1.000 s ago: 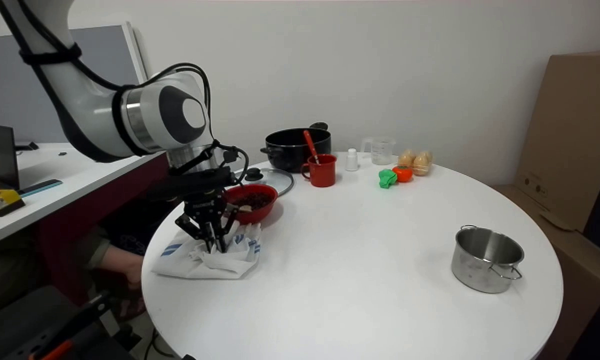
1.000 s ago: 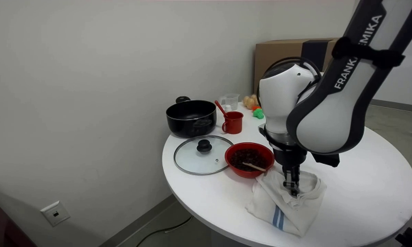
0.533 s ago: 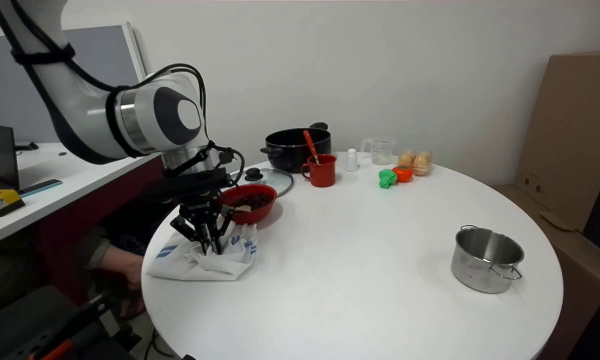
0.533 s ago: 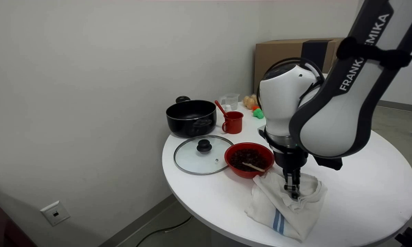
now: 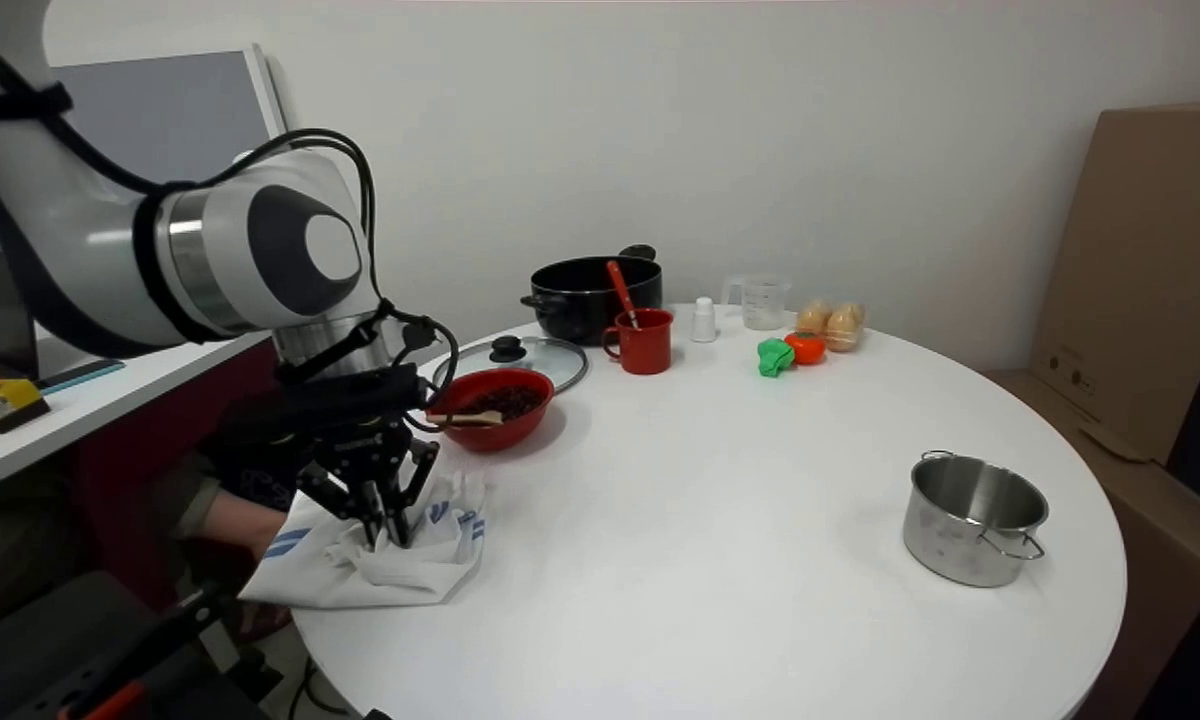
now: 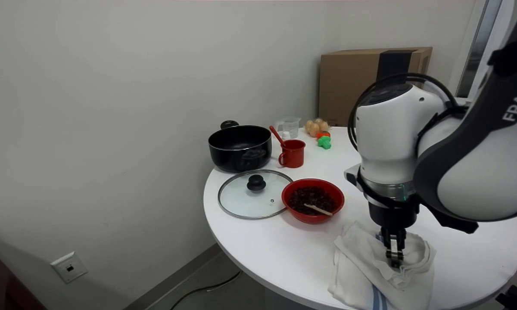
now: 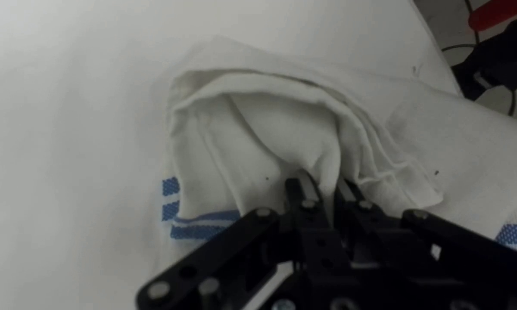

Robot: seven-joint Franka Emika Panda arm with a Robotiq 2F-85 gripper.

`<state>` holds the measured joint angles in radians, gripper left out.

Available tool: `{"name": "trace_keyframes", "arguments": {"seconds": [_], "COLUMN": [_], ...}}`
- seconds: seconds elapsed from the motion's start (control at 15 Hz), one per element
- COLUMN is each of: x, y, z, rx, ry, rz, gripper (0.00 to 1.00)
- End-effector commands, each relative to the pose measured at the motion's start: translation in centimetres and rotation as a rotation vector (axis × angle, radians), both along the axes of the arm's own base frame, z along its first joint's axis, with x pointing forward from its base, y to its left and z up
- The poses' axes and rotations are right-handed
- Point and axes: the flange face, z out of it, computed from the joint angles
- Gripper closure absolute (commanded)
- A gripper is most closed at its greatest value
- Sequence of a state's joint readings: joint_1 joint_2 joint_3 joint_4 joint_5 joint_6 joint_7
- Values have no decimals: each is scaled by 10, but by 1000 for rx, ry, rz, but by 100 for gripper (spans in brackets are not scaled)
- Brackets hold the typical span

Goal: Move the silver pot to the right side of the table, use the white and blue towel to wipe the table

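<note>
The silver pot (image 5: 960,540) stands upright near the table's right edge in an exterior view; I do not see it in the exterior view where the arm covers much of the table. The white towel with blue stripes (image 5: 400,585) lies bunched at the left edge of the white table (image 5: 720,560), one corner reaching past the rim. It also shows in an exterior view (image 6: 357,275) and in the wrist view (image 7: 263,129). My gripper (image 5: 387,540) points down, shut on a fold of the towel. In the wrist view the gripper (image 7: 323,183) pinches the fold between its fingers.
A red bowl (image 5: 520,430) with dark contents and a wooden spoon sits behind the towel. A glass lid (image 6: 237,198), a black pot (image 6: 237,159) and a red mug (image 5: 645,345) stand farther back. A white shaker (image 5: 703,322), measuring cup, eggs and toy vegetables line the back.
My gripper and the towel have moved together toward the table's near left edge, away from the red bowl, in an exterior view. The silver pot has not moved.
</note>
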<state>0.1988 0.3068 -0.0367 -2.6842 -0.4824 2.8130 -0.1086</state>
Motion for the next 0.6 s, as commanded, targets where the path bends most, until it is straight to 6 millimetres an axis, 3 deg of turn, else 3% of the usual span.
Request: {"name": "trace_keyframes", "arguments": {"seconds": [0.0, 0.07, 0.13, 0.53], "x": [-36, -40, -19, -21], "y": [-34, -50, -62, -186], "z": [-5, 0, -8, 13], "rx": [-2, -4, -12, -32], "ry": [18, 10, 9, -19], "rz": [-61, -96, -123, -367], "gripper": [97, 97, 97, 97]}}
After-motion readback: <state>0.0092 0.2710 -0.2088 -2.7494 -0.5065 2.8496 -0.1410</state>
